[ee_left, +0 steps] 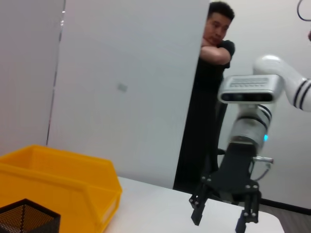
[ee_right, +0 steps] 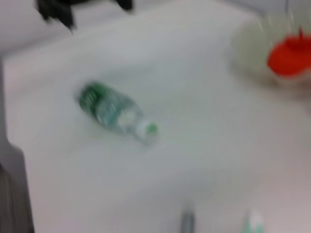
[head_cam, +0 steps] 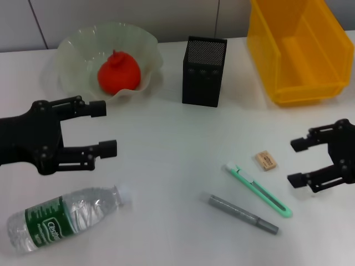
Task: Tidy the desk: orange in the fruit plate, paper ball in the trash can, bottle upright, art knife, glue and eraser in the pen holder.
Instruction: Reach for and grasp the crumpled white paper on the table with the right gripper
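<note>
White surface (head_cam: 166, 144) before us. Orange (head_cam: 118, 73) sits in fruit plate (head_cam: 72, 50), far left. Bottle (head_cam: 64, 219) lies on side, near left. Our left gripper (head_cam: 105, 128) hovers just above it, fingers wide, holding nothing. Our right gripper (head_cam: 297, 162) at right, fingers wide too. Eraser (head_cam: 266, 160), art knife (head_cam: 258, 189), glue (head_cam: 242, 213) lie near right. Pen holder (head_cam: 203, 71) stands far centre, yellow bin (head_cam: 297, 50) beside it.

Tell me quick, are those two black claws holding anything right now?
Left gripper: open, holding nothing, above the lying bottle.
Right gripper: open, holding nothing, beside the eraser.
</note>
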